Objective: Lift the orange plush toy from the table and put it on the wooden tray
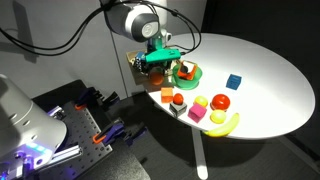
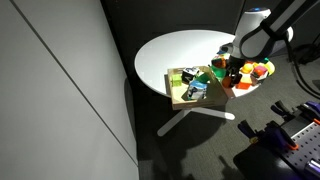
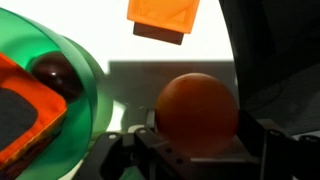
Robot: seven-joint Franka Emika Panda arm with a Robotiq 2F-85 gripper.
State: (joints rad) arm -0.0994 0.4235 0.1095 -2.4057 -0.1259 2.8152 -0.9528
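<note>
The orange plush toy (image 3: 197, 108) is a round orange lump that sits between my gripper's (image 3: 198, 135) two fingers in the wrist view; the fingers press on both its sides. In an exterior view my gripper (image 1: 165, 62) hangs over the table's far left part, between the green plate (image 1: 192, 72) and the wooden tray (image 1: 139, 62). The wooden tray (image 2: 190, 102) lies at the table's edge and holds several small things. My gripper (image 2: 232, 76) is just beside it there. The toy itself shows under the gripper in one exterior view.
The green plate (image 3: 75, 60) holds a dark round item (image 3: 55, 76). An orange block (image 3: 165, 18) lies ahead on the white table. A blue cube (image 1: 233, 81), a red apple (image 1: 220, 101), an orange-and-red toy (image 1: 178, 98) and a banana (image 1: 226, 123) are nearby.
</note>
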